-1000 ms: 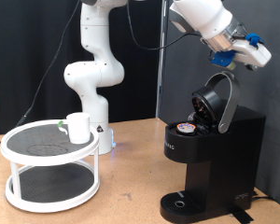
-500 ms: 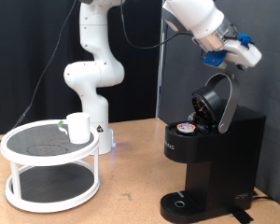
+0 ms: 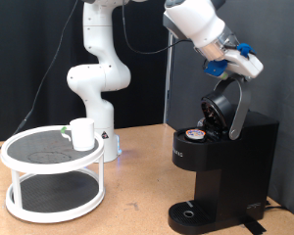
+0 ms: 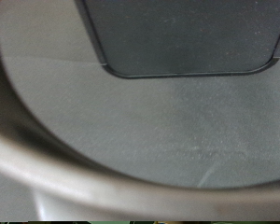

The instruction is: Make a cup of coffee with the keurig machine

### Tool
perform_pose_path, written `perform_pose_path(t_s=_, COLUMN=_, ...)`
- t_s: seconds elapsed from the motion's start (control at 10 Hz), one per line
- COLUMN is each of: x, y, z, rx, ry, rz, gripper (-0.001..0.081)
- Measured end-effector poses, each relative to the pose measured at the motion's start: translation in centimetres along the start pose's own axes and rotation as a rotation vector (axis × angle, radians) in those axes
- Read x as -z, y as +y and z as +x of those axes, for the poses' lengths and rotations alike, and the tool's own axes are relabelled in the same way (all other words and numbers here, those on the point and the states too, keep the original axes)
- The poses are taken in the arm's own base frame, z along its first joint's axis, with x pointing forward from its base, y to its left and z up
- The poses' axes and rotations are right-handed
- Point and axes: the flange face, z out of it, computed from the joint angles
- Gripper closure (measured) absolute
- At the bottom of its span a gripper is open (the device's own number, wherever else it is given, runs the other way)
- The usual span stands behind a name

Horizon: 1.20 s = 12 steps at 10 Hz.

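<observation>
Exterior view shows my gripper (image 3: pixel 243 65) just above the raised lid (image 3: pixel 225 106) of the keurig machine (image 3: pixel 220 166), with a pod (image 3: pixel 195 135) seated in the open chamber. I judge the step in hand is closing that lid; it calls for a steady push down on its top. The cup (image 3: pixel 82 133) stands well apart on the white stand (image 3: pixel 29 164). My fingers are too small and blurred to tell spread from pressed; the wrist view gives only dark curved plastic.
</observation>
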Motion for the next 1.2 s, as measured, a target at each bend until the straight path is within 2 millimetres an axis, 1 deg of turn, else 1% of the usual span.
perform_pose_path(t_s=0.2, x=2.1, y=-0.8, z=1.1, rx=-0.01, ry=-0.025, rz=-0.002, gripper=0.0806)
perform_pose_path(t_s=0.4, x=4.4, y=-2.0, z=2.4, rx=-0.03, ry=-0.02, rz=0.003, gripper=0.0806)
perform_pose_path(t_s=0.7, x=7.4, y=-4.6, z=4.4, rx=-0.064, ry=0.05, rz=0.097, gripper=0.0806)
perform_pose_path(t_s=0.9, x=8.2, y=-6.4, z=5.9, rx=-0.12, ry=0.099, rz=0.159, gripper=0.0806)
perform_pose_path(t_s=1.0, x=8.3, y=-7.1, z=6.4, rx=-0.152, ry=0.119, rz=0.188, gripper=0.0806)
perform_pose_path(t_s=1.2, x=7.9, y=-9.3, z=8.1, rx=-0.198, ry=0.166, rz=0.228, gripper=0.0806)
